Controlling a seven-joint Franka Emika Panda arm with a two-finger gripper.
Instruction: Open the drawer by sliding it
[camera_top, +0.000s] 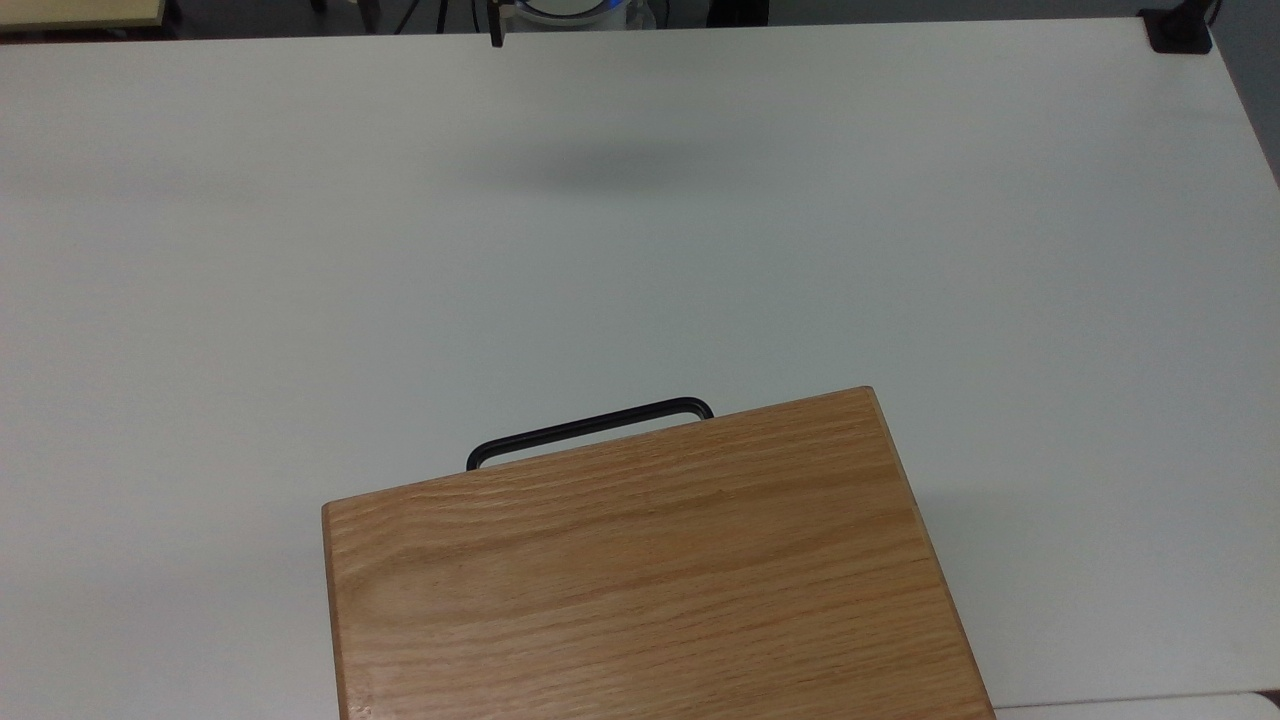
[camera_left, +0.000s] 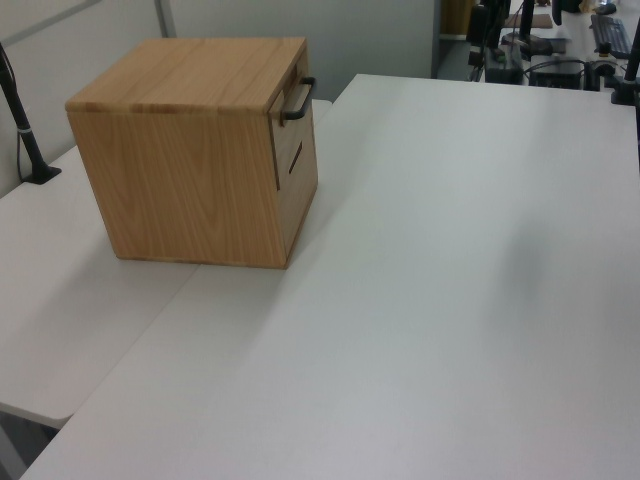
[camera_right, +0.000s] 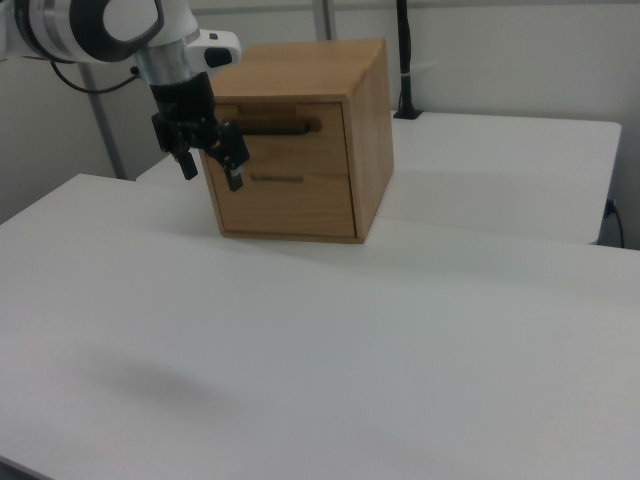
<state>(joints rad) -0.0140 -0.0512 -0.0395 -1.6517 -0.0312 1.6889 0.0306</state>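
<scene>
A white table (camera_top: 640, 250) is taking up most of the room, and everything else is sitting around it. A wooden box casing (camera_left: 190, 170) is resting on the table, its flat wood-grain top (camera_top: 650, 580) facing up. A black post (camera_right: 404, 60) is standing on the table just behind the casing in the right view. A second white tabletop (camera_left: 60, 330) is lying beside the table, on the left view's left.

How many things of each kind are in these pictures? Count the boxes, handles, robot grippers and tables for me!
Wooden box: 1
Black handle on the drawer: 1
Robot gripper: 1
White table: 2, pushed together
Total: 5
</scene>
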